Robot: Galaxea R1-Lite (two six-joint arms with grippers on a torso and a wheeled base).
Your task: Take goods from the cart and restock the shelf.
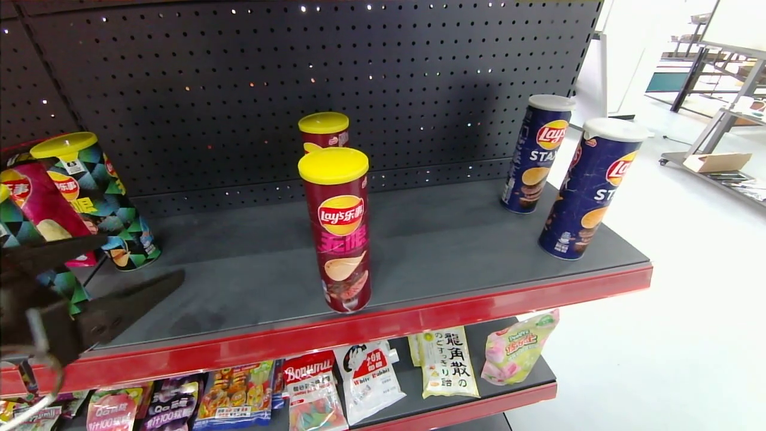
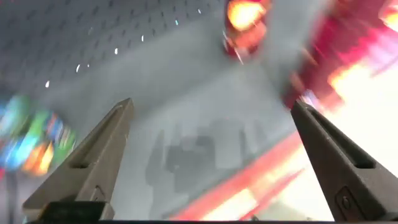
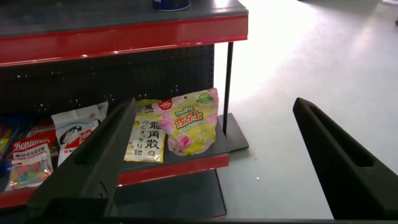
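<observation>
Head view: a red can (image 1: 338,230) stands upright at the front of the shelf (image 1: 239,263), just behind the glossy red lip (image 1: 419,314), its long axis vertical, yellow lid on top and label facing outward. A second red can (image 1: 324,131) stands directly behind it, near the pegboard (image 1: 239,90). Two blue cans (image 1: 589,190), tall cylinders with pale lids, stand upright at the shelf's right end, one behind the other and a little apart. Patterned cans (image 1: 99,191) with yellow lids crowd the left end. The shelf top is flat, matte dark grey, and the pegboard behind it is dark metal dotted with small holes. The left gripper (image 1: 143,257) is at the shelf's left front edge, just beside the patterned cans, its dark tapered fingers spread wide with nothing between them. The right gripper (image 3: 214,102) is also spread and empty, low in front of the lower shelf (image 3: 161,168), where soft printed bags (image 3: 189,121) stand in a row. To the right lies a smooth pale floor (image 1: 670,299).
</observation>
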